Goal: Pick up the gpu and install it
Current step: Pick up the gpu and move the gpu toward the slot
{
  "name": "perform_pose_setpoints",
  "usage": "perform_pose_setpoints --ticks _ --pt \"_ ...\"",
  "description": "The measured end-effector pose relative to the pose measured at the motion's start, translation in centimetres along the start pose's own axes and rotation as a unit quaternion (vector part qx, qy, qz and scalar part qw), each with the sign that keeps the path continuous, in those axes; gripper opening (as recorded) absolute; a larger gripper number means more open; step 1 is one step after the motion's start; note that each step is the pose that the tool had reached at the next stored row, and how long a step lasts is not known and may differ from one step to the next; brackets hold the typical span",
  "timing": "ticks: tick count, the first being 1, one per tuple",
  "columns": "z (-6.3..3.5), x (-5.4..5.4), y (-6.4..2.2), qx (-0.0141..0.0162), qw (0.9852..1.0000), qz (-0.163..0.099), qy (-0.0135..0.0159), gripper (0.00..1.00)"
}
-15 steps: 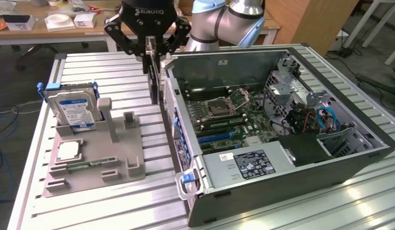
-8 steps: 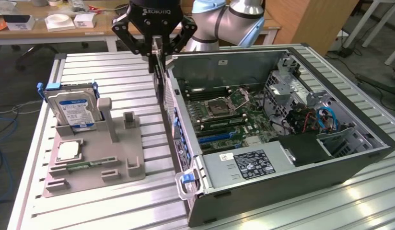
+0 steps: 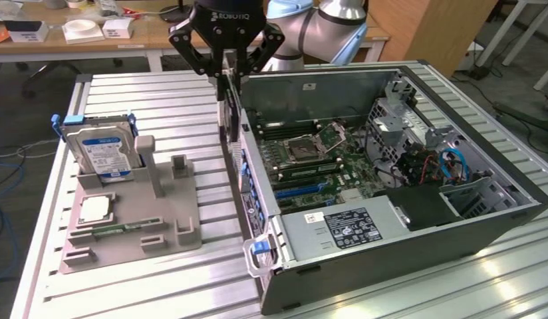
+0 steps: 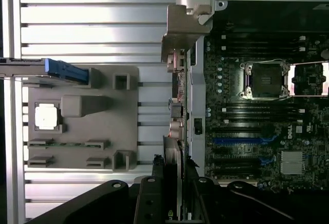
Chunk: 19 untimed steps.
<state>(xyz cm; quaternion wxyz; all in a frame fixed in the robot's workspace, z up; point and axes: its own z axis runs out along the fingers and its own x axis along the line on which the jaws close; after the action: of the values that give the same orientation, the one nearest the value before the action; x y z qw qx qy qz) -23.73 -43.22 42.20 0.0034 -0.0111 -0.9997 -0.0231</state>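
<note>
The black two-fingered end effector [image 3: 229, 74] [image 4: 175, 172] is clenched on the gpu [image 3: 231, 113] [image 4: 174, 154], a thin dark rectangular circuit card. It grips the card by its upper edge, and the card hangs upright and edge-on beneath the fingers. The gpu is lifted off the table. It sits between the grey fixture and the computer case, close along the case wall that faces the fixture. Whether it touches that wall cannot be told.

The ribbed silver aluminium table [image 3: 141, 86] carries everything. On the exterior view's right lies the big dark metal computer case [image 3: 487, 226], on its side with the side panel off. Inside it, the green motherboard [image 3: 318, 166] [image 4: 257, 126] lies flat with its open silver processor socket [image 3: 311, 141] [image 4: 264, 79]. A grey boxy power supply with a black label [image 3: 345, 229] sits at the near end of the case.

On the exterior view's left lies the flat grey moulded plastic fixture [image 3: 181, 226] [image 4: 77, 131], well apart from the case. A thick silver hard drive with a blue-and-white label [image 3: 101, 149] stands upright in a slot at the fixture's far end, with a blue bracket around it. A small square silver processor chip [image 3: 95, 209] [image 4: 46, 117] lies in a recess nearer the camera. Just beside it, a narrow green memory stick [image 3: 123, 229] [image 4: 67, 144] stands on its long edge in its holders.
</note>
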Motion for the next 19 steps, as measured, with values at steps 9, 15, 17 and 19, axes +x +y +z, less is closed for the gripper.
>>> perform_pose_setpoints --ticks 9,15,17,19 --pt "-0.01 -1.6 0.04 0.0 1.0 0.0 0.0 0.27" --pt "-0.02 -2.9 0.07 0.0 1.0 0.0 0.0 0.27" --pt "-0.02 -3.3 0.07 0.0 1.0 0.0 0.0 0.27" --pt "-0.02 -3.7 0.08 0.0 1.0 0.0 0.0 0.27"
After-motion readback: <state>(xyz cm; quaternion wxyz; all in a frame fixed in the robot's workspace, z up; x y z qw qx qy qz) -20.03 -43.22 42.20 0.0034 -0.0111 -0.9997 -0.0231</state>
